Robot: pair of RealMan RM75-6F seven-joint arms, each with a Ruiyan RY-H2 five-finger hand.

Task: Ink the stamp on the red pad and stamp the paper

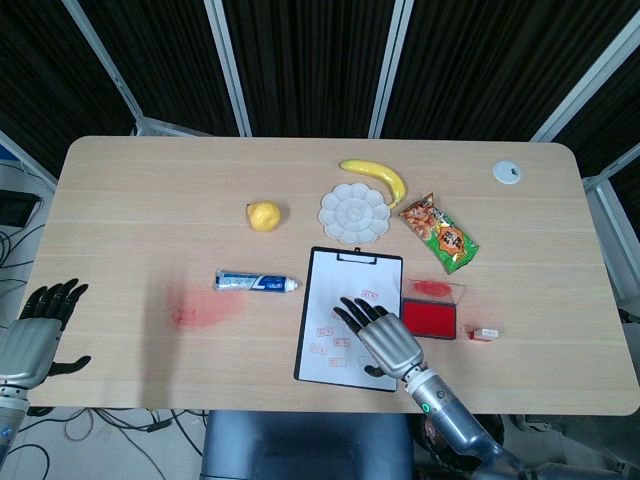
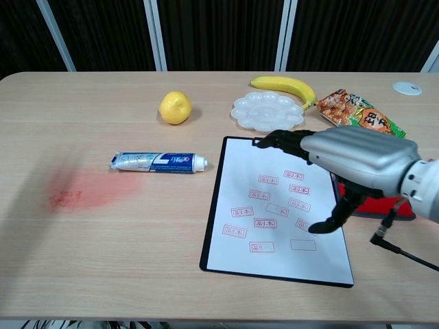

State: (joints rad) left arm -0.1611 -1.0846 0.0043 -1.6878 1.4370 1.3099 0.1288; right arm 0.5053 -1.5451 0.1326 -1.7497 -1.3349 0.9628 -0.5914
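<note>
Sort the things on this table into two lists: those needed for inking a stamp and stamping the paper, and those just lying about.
Needed: stamp, red ink pad, paper on the clipboard.

Lying about: banana, lemon, white paint palette, snack packet, toothpaste tube, small white disc.

The right hand [image 1: 388, 340] has a brushed silver metal back and black fingers [image 2: 280, 139]; its wrist is a pale grey cuff with a small green dot, and a thin black cable runs beside it. The left hand [image 1: 38, 328] is built alike, silver shell, black fingers
</note>
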